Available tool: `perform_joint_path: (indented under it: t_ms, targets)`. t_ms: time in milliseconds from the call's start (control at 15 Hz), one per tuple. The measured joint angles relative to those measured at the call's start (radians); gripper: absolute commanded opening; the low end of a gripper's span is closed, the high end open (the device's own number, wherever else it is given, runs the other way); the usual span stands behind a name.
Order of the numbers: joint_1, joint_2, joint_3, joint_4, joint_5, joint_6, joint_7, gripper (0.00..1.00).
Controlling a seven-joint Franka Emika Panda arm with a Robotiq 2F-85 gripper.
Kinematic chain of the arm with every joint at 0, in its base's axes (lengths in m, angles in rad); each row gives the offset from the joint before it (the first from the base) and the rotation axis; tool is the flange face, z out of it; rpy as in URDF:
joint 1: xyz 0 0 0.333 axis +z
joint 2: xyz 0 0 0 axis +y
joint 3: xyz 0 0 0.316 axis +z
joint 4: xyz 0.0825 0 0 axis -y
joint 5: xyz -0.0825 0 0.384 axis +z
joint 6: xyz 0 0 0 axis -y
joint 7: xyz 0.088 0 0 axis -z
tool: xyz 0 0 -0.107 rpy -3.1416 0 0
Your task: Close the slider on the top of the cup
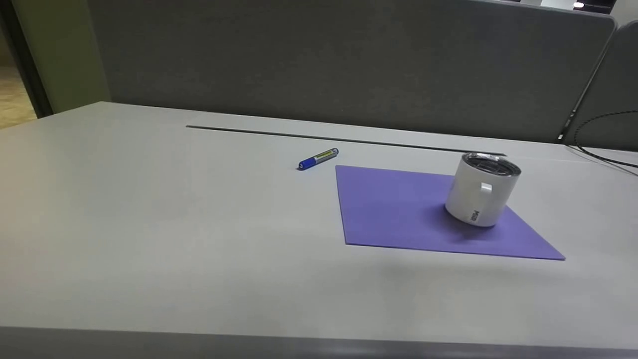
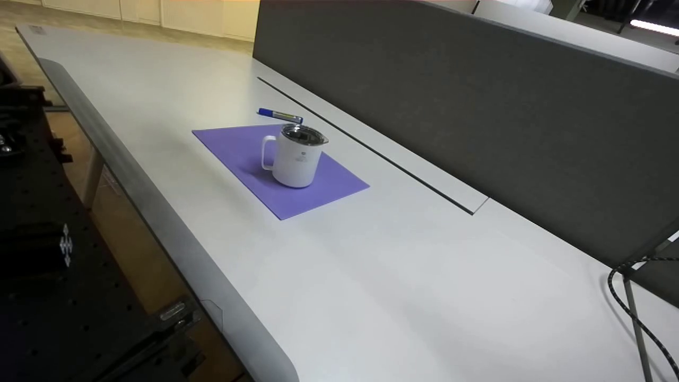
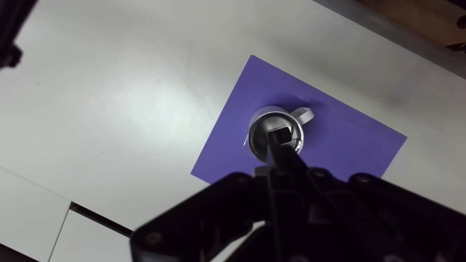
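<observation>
A white cup (image 1: 478, 199) with a handle and a shiny clear lid (image 1: 491, 164) stands upright on a purple mat (image 1: 389, 209). The cup (image 2: 296, 164) and mat (image 2: 244, 154) also show in both exterior views. In the wrist view the lid (image 3: 259, 133) is seen from above, with the handle (image 3: 304, 115) at its upper right. A slot with a dark rectangle (image 3: 280, 135) lies on the lid; I cannot tell whether this is the slider or a reflection. My gripper (image 3: 282, 154) looks shut, its tips overlapping the lid in view. It is outside both exterior views, so high above the cup.
A blue marker (image 1: 319, 159) lies behind the mat (image 3: 236, 109). A dark slot (image 2: 366, 146) runs along the table before a grey partition (image 2: 451, 90). A black cable (image 2: 642, 318) hangs at the table's far end. A black frame (image 2: 48, 318) stands beyond the table's edge.
</observation>
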Motion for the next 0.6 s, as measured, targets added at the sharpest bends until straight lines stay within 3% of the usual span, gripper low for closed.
perform_joint_path:
  t_ms: [600]
  targets:
    - [0.0,0.032,0.009,0.024,-0.009,0.001,0.002,0.0]
